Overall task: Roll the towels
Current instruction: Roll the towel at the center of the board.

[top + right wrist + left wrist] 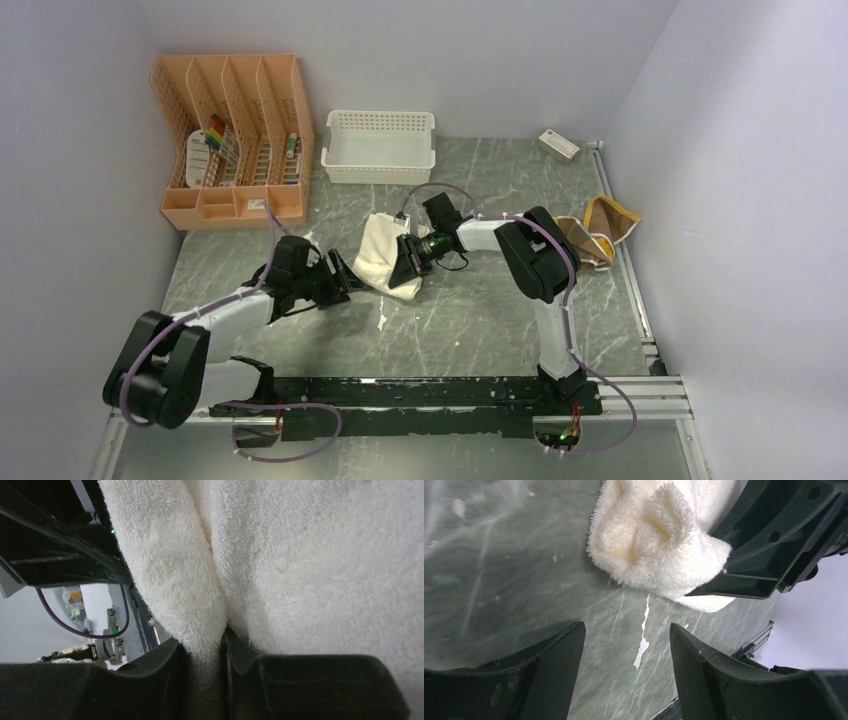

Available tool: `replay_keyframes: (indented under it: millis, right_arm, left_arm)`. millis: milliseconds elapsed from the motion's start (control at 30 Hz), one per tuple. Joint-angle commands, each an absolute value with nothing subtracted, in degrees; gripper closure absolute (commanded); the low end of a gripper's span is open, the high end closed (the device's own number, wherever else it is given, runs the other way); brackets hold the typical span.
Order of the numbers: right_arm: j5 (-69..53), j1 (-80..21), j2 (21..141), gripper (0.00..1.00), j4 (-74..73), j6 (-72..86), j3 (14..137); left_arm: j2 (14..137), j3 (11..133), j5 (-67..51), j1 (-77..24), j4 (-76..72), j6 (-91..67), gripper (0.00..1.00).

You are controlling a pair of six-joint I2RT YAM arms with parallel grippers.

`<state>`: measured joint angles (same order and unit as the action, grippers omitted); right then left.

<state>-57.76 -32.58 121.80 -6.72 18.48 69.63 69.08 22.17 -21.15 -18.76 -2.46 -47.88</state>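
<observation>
Risk sits mostly with the right gripper [223, 650], whose jaws are pinched narrow on a single fold of the white towel [378, 252]; with only that fold held, a pull or twist to start the roll could leave the rest of the cloth sagging or let the pile slip out. The towel lies bunched mid-table, lumpy rather than flat, so a roll begun from this shape would probably come out crooked or loose. The left gripper [626, 630] hovers just short of the towel's near edge, jaws wide and empty; closing in, it could knock the right gripper, which overlaps that edge, or shove the cloth across the table [470, 320] instead of catching it. How much of the towel rests on the table is hard to tell. The mustard-yellow towel [600, 228] lies crumpled far right by the wall, well apart, an awkward reach.
</observation>
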Motion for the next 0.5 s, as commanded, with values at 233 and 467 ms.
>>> replay_keyframes:
  millis: [233,467]
  right_arm:
    - [-57.0,-32.3,123.6,0.76,-8.4,17.7,71.0]
    - [-57.4,-32.3,123.9,0.76,-7.1,18.2,70.2]
  left_arm:
    - [81.5,23.7,-18.8,-21.2,-19.9,-54.2,0.25]
    - [86.4,24.0,-18.3,-21.2,-24.2,-55.6,0.23]
